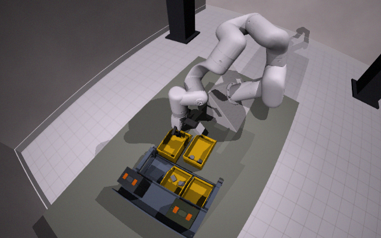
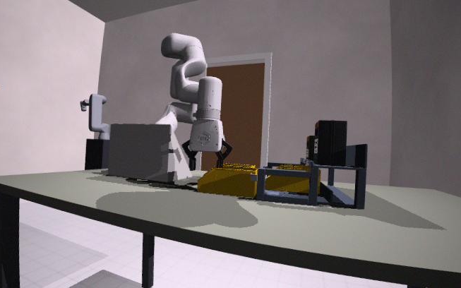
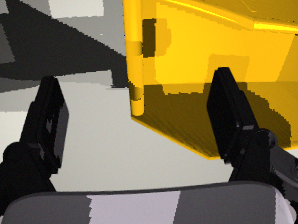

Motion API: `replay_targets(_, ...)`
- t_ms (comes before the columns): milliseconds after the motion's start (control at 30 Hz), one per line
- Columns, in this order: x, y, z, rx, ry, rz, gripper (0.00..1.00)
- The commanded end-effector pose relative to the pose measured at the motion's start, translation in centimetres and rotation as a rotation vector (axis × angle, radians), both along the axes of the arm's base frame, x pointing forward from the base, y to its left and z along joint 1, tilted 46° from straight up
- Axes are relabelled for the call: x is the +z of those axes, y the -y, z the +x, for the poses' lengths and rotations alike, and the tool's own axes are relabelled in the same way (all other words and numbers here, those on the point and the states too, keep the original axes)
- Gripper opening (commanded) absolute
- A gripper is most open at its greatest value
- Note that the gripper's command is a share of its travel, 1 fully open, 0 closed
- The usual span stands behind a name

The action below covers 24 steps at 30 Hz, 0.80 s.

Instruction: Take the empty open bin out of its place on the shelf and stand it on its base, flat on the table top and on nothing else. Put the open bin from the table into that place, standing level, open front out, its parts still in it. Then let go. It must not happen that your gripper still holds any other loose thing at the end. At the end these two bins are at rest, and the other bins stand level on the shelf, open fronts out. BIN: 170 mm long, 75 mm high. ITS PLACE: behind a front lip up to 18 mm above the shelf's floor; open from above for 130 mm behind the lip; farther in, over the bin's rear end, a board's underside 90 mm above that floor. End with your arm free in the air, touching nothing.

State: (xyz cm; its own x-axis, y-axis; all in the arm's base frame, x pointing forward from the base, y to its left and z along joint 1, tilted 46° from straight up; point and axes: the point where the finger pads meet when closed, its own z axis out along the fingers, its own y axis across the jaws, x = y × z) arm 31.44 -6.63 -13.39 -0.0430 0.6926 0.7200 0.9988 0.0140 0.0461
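An empty yellow bin (image 1: 172, 144) stands on the table in front of the shelf's vacant left place (image 1: 153, 168). Beside it on the right stands a yellow bin with grey parts (image 1: 199, 151). My gripper (image 1: 177, 133) is open and empty, just above the empty bin's end wall nearest the arm. In the wrist view one finger is over the bin's inside (image 3: 200, 76), the other outside over the table, and the gripper (image 3: 136, 83) straddles the wall. In the side view the gripper (image 2: 207, 159) hangs over the yellow bin (image 2: 226, 180).
The grey shelf (image 1: 168, 189) holds two more yellow bins, the middle one (image 1: 175, 178) with parts and the right one (image 1: 198, 191). Dark boxes with orange marks (image 1: 130, 178) (image 1: 181, 213) sit on its top board. The arm's grey base block (image 2: 140, 152) stands behind.
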Motion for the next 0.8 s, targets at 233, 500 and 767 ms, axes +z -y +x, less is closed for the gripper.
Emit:
replay_targets(233,1.8,1.9,0.0,-0.001,0.001,-0.002,0.95)
replay_targets(500,2.7,2.9,0.0,-0.001,0.001,-0.002,0.95)
replay_targets(767,3.5,3.7,0.0,-0.001,0.001,-0.002,0.95)
